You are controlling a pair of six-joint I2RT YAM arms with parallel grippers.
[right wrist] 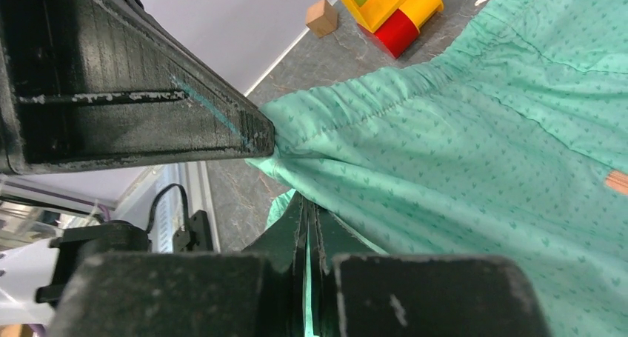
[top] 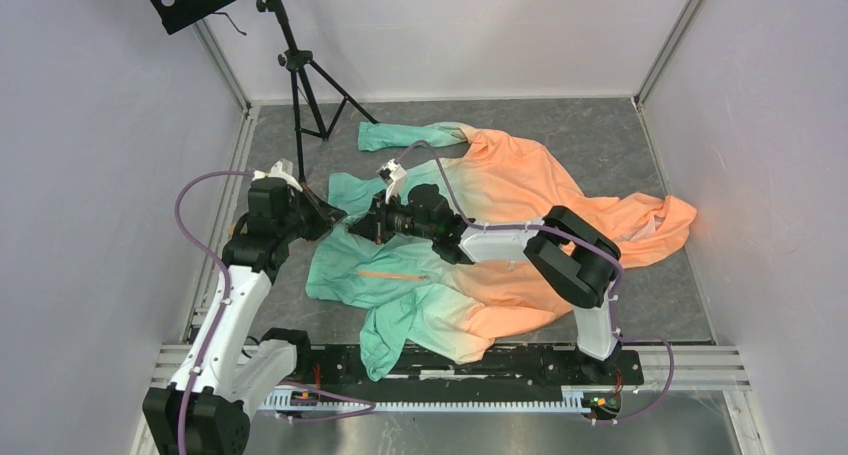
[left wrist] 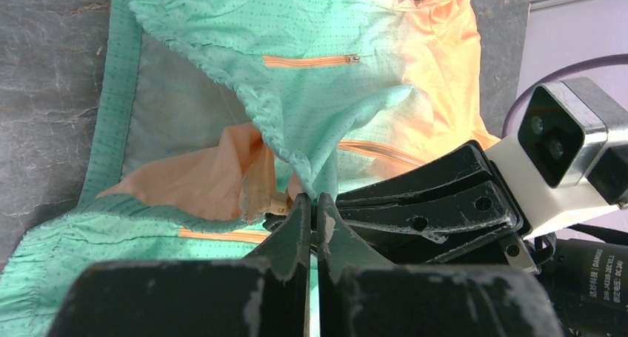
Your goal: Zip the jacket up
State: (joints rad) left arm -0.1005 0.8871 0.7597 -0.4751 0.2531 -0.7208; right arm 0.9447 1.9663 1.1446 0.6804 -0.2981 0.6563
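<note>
Mint-to-peach jacket [top: 470, 265], tiny dark dotted print, orange zips

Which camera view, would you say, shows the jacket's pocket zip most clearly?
The left wrist view: the pocket zip shows full length, pull included. The top view gives only a thin orange line; the right wrist view, an orange scrap at its edge.

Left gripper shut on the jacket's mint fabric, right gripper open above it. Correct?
Not quite. The right gripper is shut on the jacket too, as the right wrist view shows; the left gripper is shut on the mint fabric as stated.
</note>
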